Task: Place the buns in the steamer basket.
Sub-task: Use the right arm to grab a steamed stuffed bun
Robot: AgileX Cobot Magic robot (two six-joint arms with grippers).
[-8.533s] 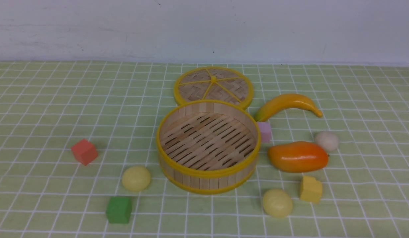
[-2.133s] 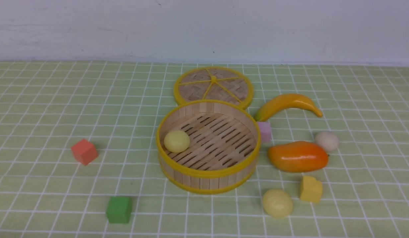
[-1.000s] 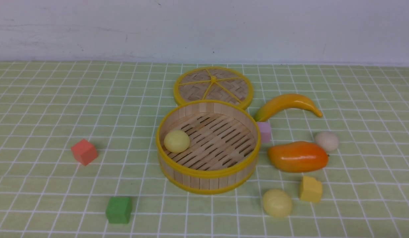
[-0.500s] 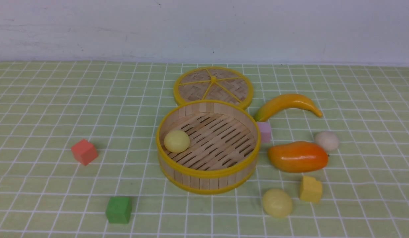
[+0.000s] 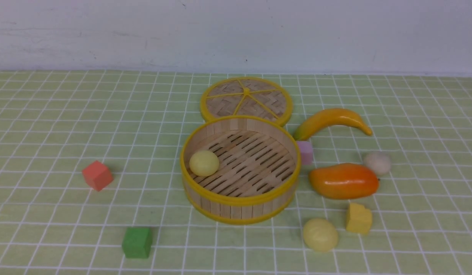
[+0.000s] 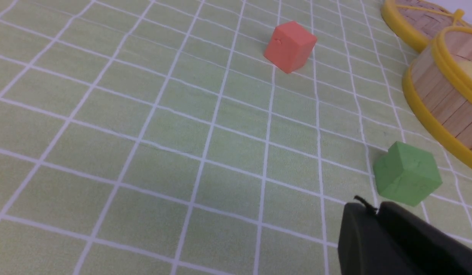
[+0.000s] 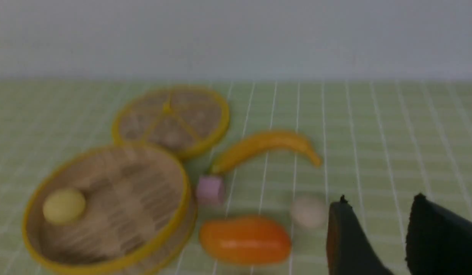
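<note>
My left gripper [image 6: 376,209]: jaws together. My right gripper [image 7: 379,210]: jaws apart, nothing between. One yellow bun [image 5: 204,163] inside steamer basket [image 5: 240,199], 9 o'clock side.

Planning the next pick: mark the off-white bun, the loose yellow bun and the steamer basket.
off-white bun [image 5: 377,163], front view, middle of the ball
loose yellow bun [image 5: 320,234], front view, middle of the ball
steamer basket [image 5: 240,200], front view, near yellow rim

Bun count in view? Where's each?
3. One pale yellow bun inside the steamer basket; second yellow bun on the cloth, front right of it; off-white bun just behind the mango.
</note>
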